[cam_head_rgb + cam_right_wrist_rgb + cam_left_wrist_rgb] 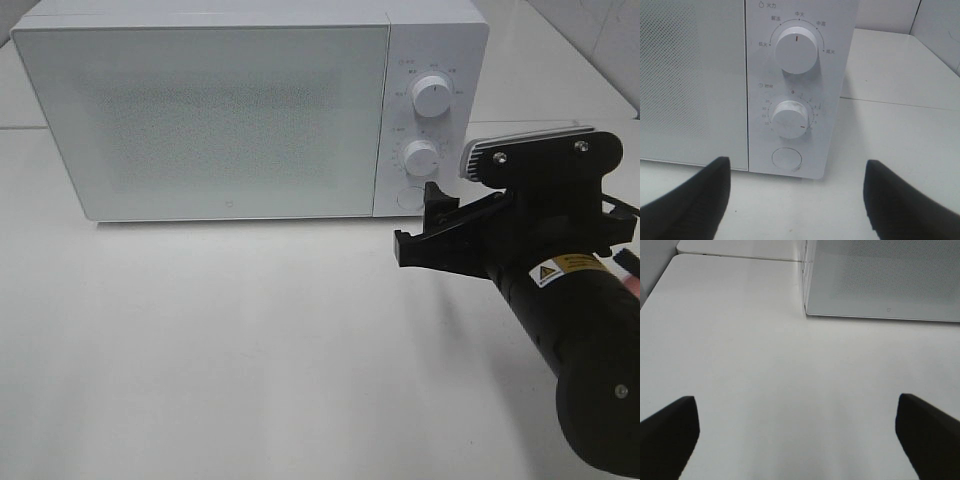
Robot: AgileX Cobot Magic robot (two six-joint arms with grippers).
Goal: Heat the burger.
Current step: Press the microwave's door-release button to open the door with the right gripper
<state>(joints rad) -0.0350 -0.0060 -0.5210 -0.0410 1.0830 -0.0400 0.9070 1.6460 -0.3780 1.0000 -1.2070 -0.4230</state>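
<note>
The burger is out of view in every frame. A white microwave (200, 110) stands at the back of the table with its frosted door shut, and its door also shows in the left wrist view (880, 280). My right gripper (420, 225) is open just in front of the control panel, with nothing between its fingers (690, 205). It faces the lower dial (789, 119) and the round button (786, 160). My left gripper (797, 435) is open and empty over bare table, short of the microwave's front left corner.
The panel carries an upper dial (432, 95) and a lower dial (421, 156) above the button (408, 197). The white table (220, 350) spreads in front of the microwave. A table seam runs to the right of it (900, 102).
</note>
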